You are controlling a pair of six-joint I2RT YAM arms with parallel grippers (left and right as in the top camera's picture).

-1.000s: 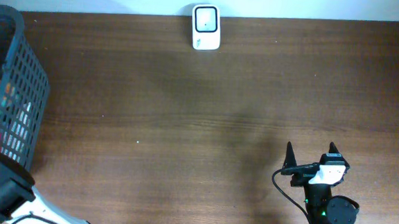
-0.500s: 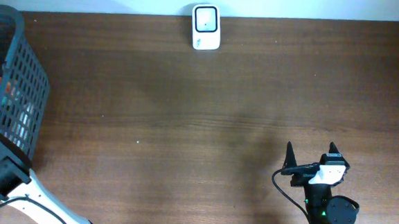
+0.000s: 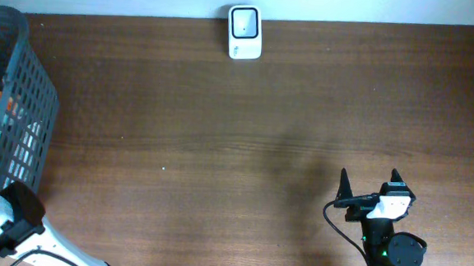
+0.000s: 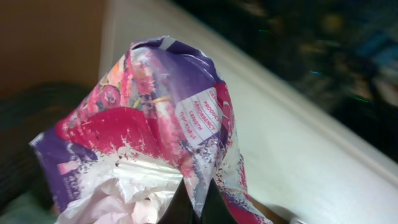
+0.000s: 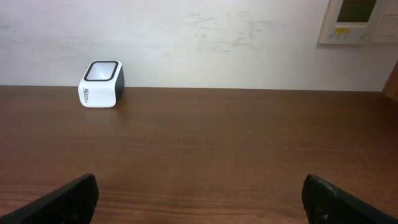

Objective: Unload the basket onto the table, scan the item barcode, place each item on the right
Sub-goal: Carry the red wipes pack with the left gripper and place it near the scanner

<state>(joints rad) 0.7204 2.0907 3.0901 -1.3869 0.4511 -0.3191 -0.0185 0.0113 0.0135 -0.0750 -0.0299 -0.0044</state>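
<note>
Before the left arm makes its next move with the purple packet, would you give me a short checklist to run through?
1. Left hand shut on the purple packet: ok, though it pinches only a crumpled edge.
2. Barcode facing out: cannot tell; the wrist view shows a white label with print, but no barcode.
3. Packet lifted clear of the basket: cannot tell; the overhead view does not show it.
4. Scanner upright at the far table edge: ok.
5. Right hand open, holding nothing, parked away from the scanner: ok.
</note>
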